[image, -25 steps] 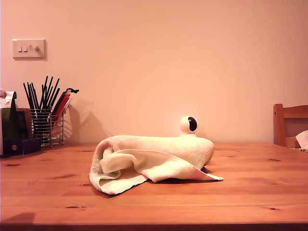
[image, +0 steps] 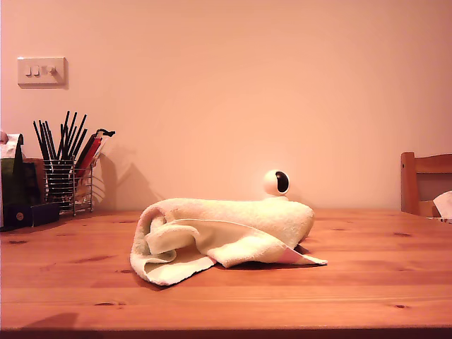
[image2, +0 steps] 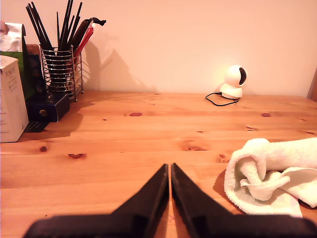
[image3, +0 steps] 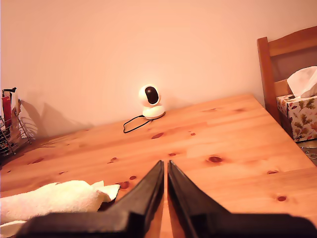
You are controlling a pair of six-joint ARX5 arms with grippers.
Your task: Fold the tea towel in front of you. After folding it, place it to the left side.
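The pine table [image: 367, 282] carries the tea towel [image: 226, 236] in the same crumpled heap at centre as half a second earlier; nothing has shifted, so folding has not begun. A wire utensil holder [image: 70, 185] stands at the exterior view's left, a round white camera [image: 277, 183] behind the towel. My first gripper [image2: 170, 171] and my second gripper [image3: 165, 166] are both closed, empty, clear of the cloth.
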